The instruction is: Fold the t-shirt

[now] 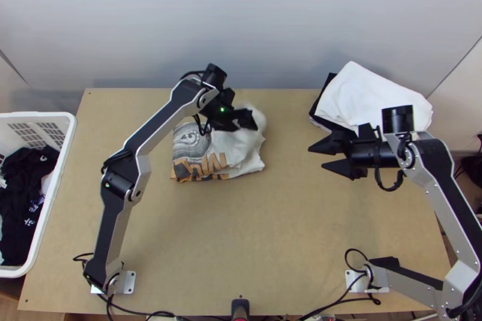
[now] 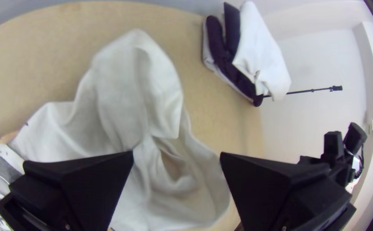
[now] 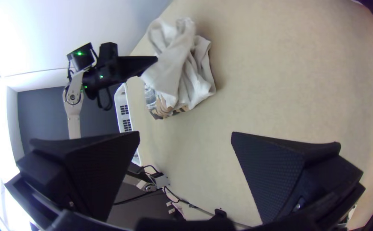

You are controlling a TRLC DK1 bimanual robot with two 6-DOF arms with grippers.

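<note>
We log T-shirt [image 1: 241, 155] part-bunched, approx 12 o'clock on table [image 1: 241, 230]. L gripper [image 1: 246, 108] at shirt's 1 o'clock, fingers spread; R gripper [image 1: 316, 158] its 3 o'clock, apart, also spread.

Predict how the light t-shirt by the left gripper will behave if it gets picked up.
The t-shirt looks soft, so it would probably sag rather than hold its shape. Its loosely bunched, creased part may shift or unfold when lifted. It seems unlikely to roll, since it spreads over the table.
</note>
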